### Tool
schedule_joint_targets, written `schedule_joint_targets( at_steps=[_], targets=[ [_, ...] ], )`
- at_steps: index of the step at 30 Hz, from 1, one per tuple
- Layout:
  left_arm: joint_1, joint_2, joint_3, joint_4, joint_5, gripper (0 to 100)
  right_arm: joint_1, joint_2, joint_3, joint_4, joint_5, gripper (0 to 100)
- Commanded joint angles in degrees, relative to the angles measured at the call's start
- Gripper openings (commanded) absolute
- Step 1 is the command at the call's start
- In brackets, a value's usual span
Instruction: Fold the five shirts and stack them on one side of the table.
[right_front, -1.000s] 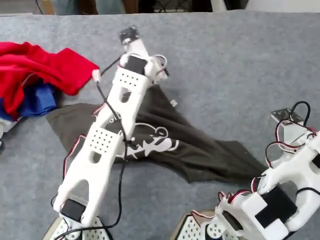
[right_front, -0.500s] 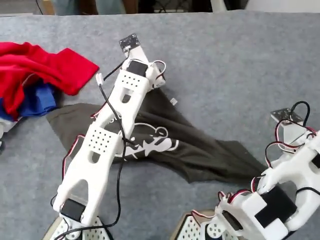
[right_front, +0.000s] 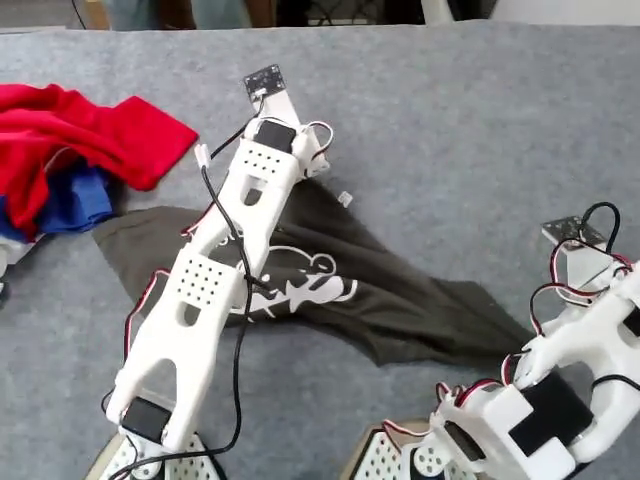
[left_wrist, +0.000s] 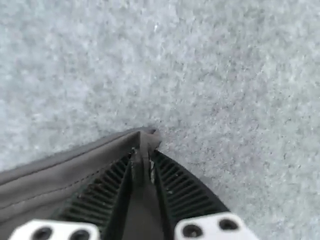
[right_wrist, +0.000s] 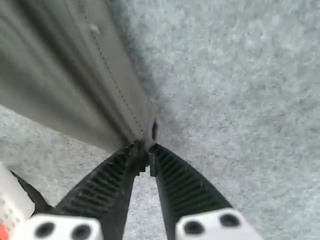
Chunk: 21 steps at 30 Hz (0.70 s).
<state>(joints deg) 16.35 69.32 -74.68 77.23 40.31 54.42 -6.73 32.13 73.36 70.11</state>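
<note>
Stitched olive shirt (right_front: 400, 300) corner slightly farther

Bright, soft light falls evenly on the flat grey felt table (right_front: 480, 120), w/ a thin shadow under the long white plastic arm (right_front: 205, 285). Right wrist view: darker shadow beside the dark olive cloth shirt (right_wrist: 60, 75).

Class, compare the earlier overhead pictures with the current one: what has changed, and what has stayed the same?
The left gripper, jaws shut on a corner of the dark shirt, has shifted slightly to the left and down in the high view, closing on that corner. The right gripper, shut on the shirt's other end, the red shirt and the blue shirt have stayed put.
</note>
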Motion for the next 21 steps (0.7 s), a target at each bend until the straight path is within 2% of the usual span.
schedule_joint_targets(
  at_steps=[1, 8, 15, 18, 21],
  targets=[
    [-3.21, -5.71, -7.69, 5.36, -0.97, 3, -1.93, -2.51, -4.44, -1.67, -2.99, 1.3],
    [-8.48, -12.4, -21.14, 14.15, -7.21, 3, -7.21, -2.51, -17.63, -1.58, -22.51, 1.3],
    [-13.32, -26.64, -20.79, 20.04, -11.43, 3, -11.96, -2.59, -34.68, -0.97, -38.33, 1.3],
    [-13.67, -34.2, -20.7, 21.1, -14.68, 3, -13.8, -2.59, -44.62, 2.9, -44.22, 1.3],
    [-13.41, -41.85, -20.26, 22.95, -17.93, 3, -16.97, -2.59, -54.37, 8.7, -46.24, 1.3]
  ],
)
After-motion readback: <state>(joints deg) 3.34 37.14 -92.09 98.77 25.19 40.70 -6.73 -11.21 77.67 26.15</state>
